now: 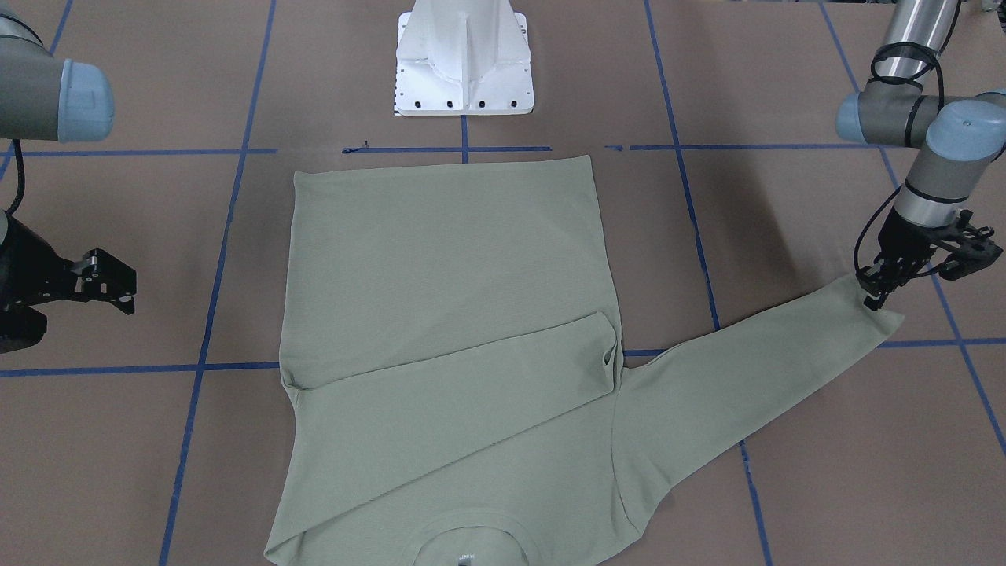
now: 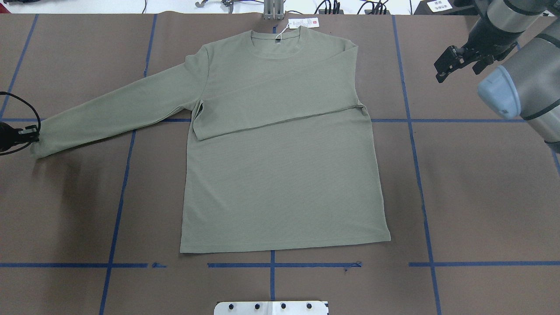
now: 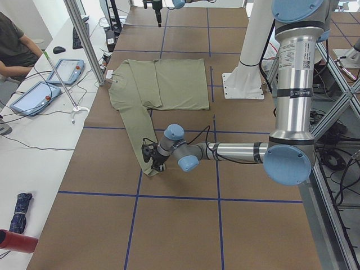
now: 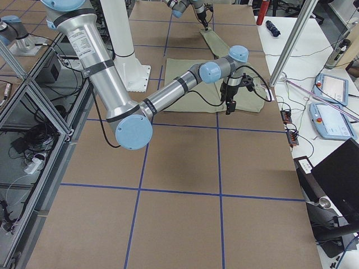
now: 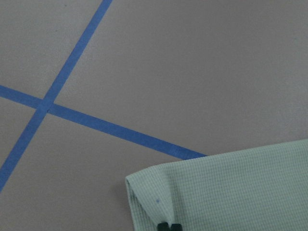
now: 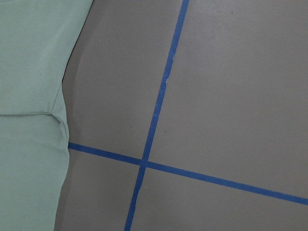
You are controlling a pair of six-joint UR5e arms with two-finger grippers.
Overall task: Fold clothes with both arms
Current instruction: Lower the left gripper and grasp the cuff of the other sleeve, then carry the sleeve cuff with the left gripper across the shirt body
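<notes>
The sage-green shirt (image 2: 280, 175) lies flat on the brown table, collar at the far side with the white hang tag (image 2: 304, 22). One sleeve (image 2: 280, 105) is folded across the chest. The other sleeve (image 2: 113, 109) stretches out to the overhead view's left. My left gripper (image 2: 27, 135) is at its cuff (image 5: 231, 192). It appears shut on the cuff edge in the front view (image 1: 875, 297), and its fingertips (image 5: 169, 226) press together on the cloth. My right gripper (image 2: 446, 65) hangs open and empty above the table beside the shirt's other shoulder, also in the front view (image 1: 118, 287).
The white bolted pedestal (image 1: 464, 71) stands at the robot's side near the shirt's hem. Blue tape lines (image 2: 420, 175) grid the brown table. In the left side view, tablets (image 3: 34, 95) and cables lie on a white bench where a person sits.
</notes>
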